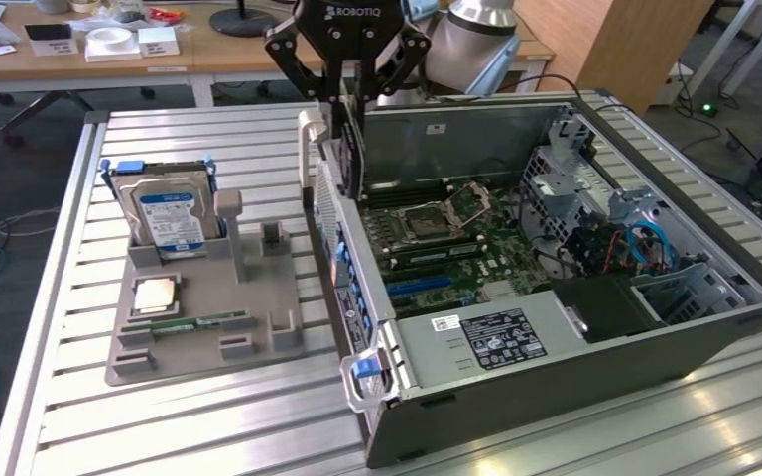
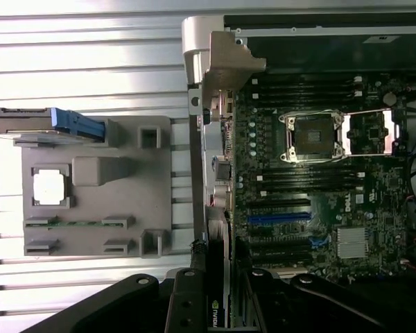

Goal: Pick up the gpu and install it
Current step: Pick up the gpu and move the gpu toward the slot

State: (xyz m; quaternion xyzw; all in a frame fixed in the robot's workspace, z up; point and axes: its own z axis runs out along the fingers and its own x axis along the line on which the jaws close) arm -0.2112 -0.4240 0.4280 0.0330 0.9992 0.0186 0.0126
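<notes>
The gripper (image 1: 348, 99) has its fingers closed on the gpu (image 1: 344, 159). The card hangs on edge with its long axis level, and its lower edge is over the wall of the open computer case (image 1: 619, 367) on the exterior view's left. The case lies on a slatted metal table (image 1: 222, 416). Further to the exterior view's left stands a grey holder (image 1: 195, 347) with an upright hard drive (image 1: 170, 213). Wooden desks (image 1: 235, 55) are far behind.

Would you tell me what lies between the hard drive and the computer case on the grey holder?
In the exterior view, the holder's own upright post and a small empty bracket stand between the hard drive and the case.
</notes>
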